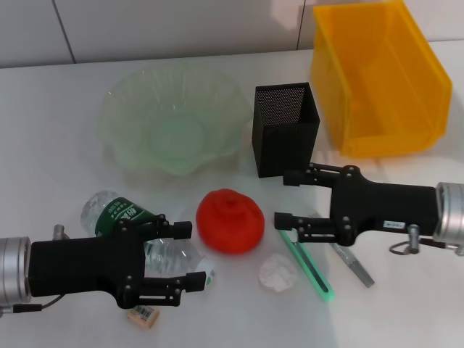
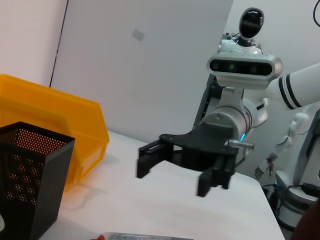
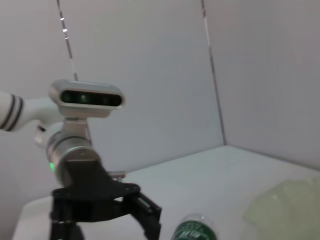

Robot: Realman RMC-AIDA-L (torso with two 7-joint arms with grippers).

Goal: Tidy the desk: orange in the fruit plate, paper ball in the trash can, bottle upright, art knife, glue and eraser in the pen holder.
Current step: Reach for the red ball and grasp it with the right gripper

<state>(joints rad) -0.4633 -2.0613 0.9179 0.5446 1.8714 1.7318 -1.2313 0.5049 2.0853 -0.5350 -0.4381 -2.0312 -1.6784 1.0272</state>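
Your left pincer [image 1: 187,255] hangs low over the near left of the white tabletop [image 1: 58,145], fingers spread wide and held above the clear plastic bottle [image 1: 138,232], which lies on its side with its green label toward the far left. The fingers are above the bottle's body without visibly closing on it. Just beside the lower finger, at the near edge, sits the small eraser [image 1: 143,316].

Your right pincer [image 1: 283,197] comes in from the right, fingers also apart, with the upper one near the base of the black mesh pen holder [image 1: 285,129] and the lower one over the top end of the green art knife [image 1: 306,262]. Beside the knife, a grey stick-shaped item [image 1: 353,265], partly hidden under the arm, lies on the tabletop; you cannot tell for sure that it is the glue.

Between the two pincers rests the orange [image 1: 230,220], with bare tabletop all round it. The crumpled paper ball [image 1: 278,272] lies near it, just beside the knife.

Farther back, the pale green fruit plate [image 1: 123,109] with its wavy rim stands behind the orange, only a little apart from it. The yellow bin [image 1: 362,109] occupies the far right corner, just beside the pen holder, leaving a narrow gap between them.
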